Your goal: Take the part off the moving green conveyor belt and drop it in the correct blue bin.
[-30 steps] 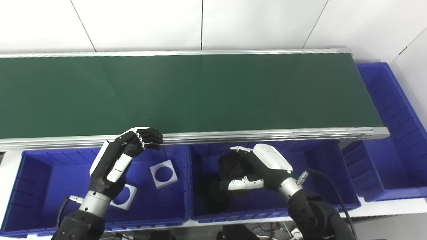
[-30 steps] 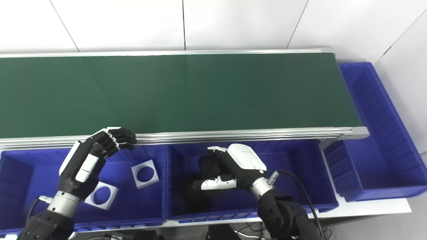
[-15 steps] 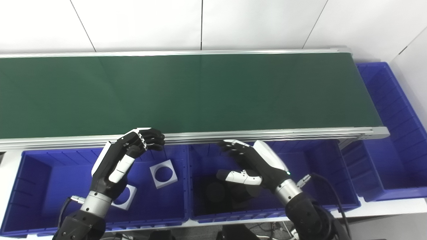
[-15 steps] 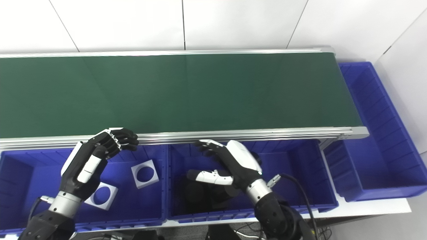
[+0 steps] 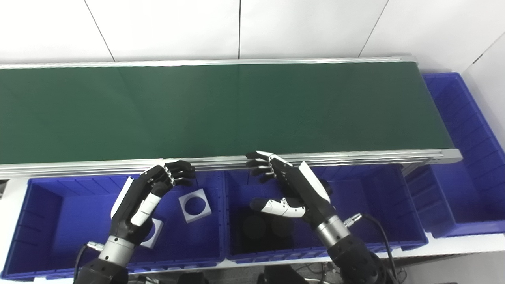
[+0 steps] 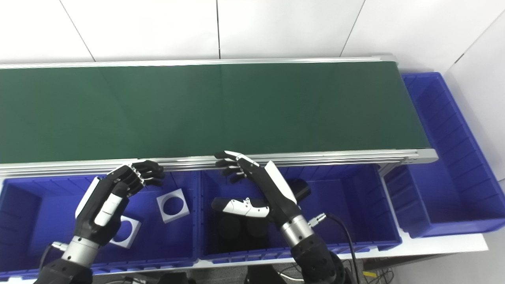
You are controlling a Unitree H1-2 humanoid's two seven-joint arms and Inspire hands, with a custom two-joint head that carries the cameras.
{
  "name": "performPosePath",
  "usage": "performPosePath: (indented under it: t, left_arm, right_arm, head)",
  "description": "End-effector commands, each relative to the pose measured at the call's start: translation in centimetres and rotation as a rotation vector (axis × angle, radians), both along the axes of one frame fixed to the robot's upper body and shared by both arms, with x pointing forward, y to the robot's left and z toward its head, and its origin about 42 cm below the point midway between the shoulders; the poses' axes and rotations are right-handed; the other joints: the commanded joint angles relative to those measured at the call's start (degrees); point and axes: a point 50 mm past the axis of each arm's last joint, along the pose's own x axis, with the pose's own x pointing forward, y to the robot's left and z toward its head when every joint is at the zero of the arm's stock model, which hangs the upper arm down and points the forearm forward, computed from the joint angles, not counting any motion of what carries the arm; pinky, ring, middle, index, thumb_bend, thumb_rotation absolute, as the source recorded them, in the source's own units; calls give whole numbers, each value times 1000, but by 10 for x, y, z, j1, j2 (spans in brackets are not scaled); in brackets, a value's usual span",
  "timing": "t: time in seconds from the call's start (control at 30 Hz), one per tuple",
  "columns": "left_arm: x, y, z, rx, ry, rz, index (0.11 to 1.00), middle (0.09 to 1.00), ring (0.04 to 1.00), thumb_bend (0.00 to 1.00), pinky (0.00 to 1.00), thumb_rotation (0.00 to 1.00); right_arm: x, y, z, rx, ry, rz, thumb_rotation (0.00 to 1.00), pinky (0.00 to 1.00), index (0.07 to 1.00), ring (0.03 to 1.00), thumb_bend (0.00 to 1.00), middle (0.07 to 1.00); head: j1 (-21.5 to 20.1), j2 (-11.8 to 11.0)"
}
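Observation:
The green conveyor belt (image 5: pixel 236 110) carries no part that I can see. My right hand (image 5: pixel 300 189) is open and empty above the middle blue bin (image 5: pixel 378 236), its fingers stretched toward the belt's front rail. Black round parts (image 5: pixel 272 228) lie on that bin's floor below the hand. Another black part (image 6: pixel 300 187) lies behind it. My left hand (image 5: pixel 146 193) hovers over the left blue bin (image 5: pixel 59 213), fingers loosely curled, thumb apart, holding nothing. Two white square parts with round holes lie there, one beside the hand (image 5: pixel 194 200), one partly under it (image 6: pixel 127 232).
A third blue bin (image 5: pixel 465 197) stands at the belt's right end and looks empty. The belt's aluminium front rail (image 5: pixel 355 157) runs just above the bins. A white wall stands behind the belt.
My right hand let go of a black part, which now lies in the middle bin. The hand opened and rose toward the belt's rail. My left hand sank slightly.

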Motion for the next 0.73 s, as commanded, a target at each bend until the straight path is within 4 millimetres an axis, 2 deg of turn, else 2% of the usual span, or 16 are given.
performPosePath:
  t: [0.0,0.13,0.3,0.47,0.7]
  left_arm:
    - [0,-2,7,-4,-63,7,676,704,678,721,624,741]
    - [-2,-4,3,-8,-57,21,696,725,697,740,627,733]
    - [-3,-7,0,-21,-54,28,721,747,726,737,641,722]
    - [-5,-8,-5,-16,-52,51,755,776,757,753,665,706]
    - [-5,-11,-10,-12,-49,63,773,798,784,749,706,699]
  right_arm:
    - [1,0,7,34,-71,10,634,659,843,742,794,794]
    - [3,-5,-2,35,-46,7,629,680,868,770,799,826]
    - [4,-10,-11,93,-32,-15,597,686,871,772,781,821]
    - [5,-13,-18,121,-40,-15,704,690,871,769,760,817]
    - [5,-16,-22,135,-51,-30,748,686,864,765,756,808]
  head:
    - [2,0]
    - [14,-11]
    - [29,-29]
    - [41,-43]
    - [45,-57]
